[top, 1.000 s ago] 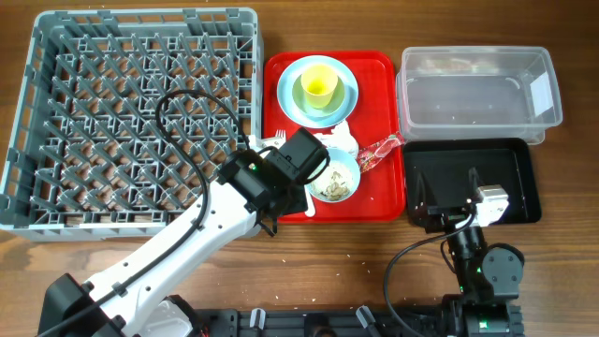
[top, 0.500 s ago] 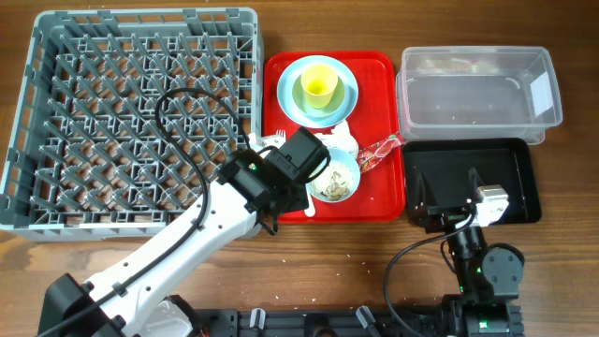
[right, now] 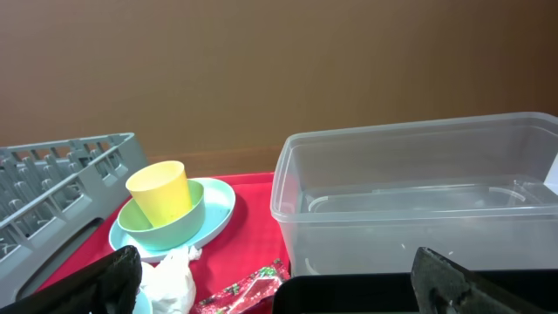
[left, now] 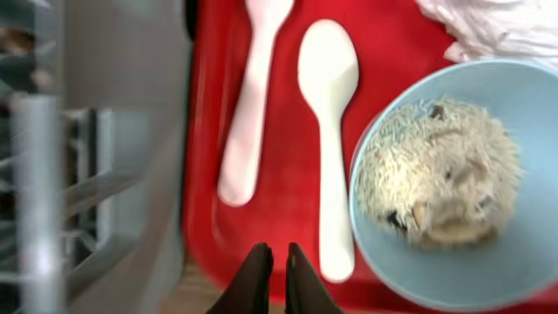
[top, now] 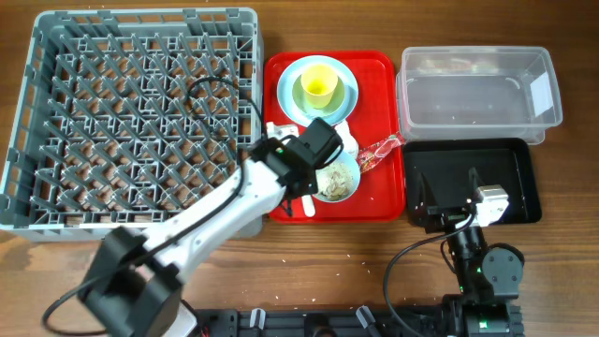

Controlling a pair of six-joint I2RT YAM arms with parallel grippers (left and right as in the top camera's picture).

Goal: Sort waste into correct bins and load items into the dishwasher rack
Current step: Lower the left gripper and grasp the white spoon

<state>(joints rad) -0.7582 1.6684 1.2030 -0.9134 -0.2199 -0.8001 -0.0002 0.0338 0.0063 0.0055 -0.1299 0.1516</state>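
My left gripper (left: 272, 262) is shut on nothing, hovering over the near left edge of the red tray (left: 288, 52). Just ahead lie the white spoon (left: 330, 131) and the fork (left: 251, 105). To their right is a pale blue bowl (left: 453, 174) full of rice crumbs. The crumpled napkin (top: 344, 140) and red wrapper (top: 379, 150) lie behind it. A yellow cup (top: 318, 86) stands in a bowl on the plate (top: 288, 94). My right gripper (right: 283, 292) rests open over the black bin (top: 519, 159), holding nothing. The clear tub (top: 477, 89) sits behind it.
The grey dishwasher rack (top: 140, 19) fills the left of the table, its wall close beside the red tray (top: 374, 201). My left arm (top: 215, 220) crosses the rack's near right corner. Bare wooden table (top: 309, 253) runs along the front.
My left arm has swung down and farther back over the tray. Its jaws have gone from open to shut without taking anything. The right arm has not moved.
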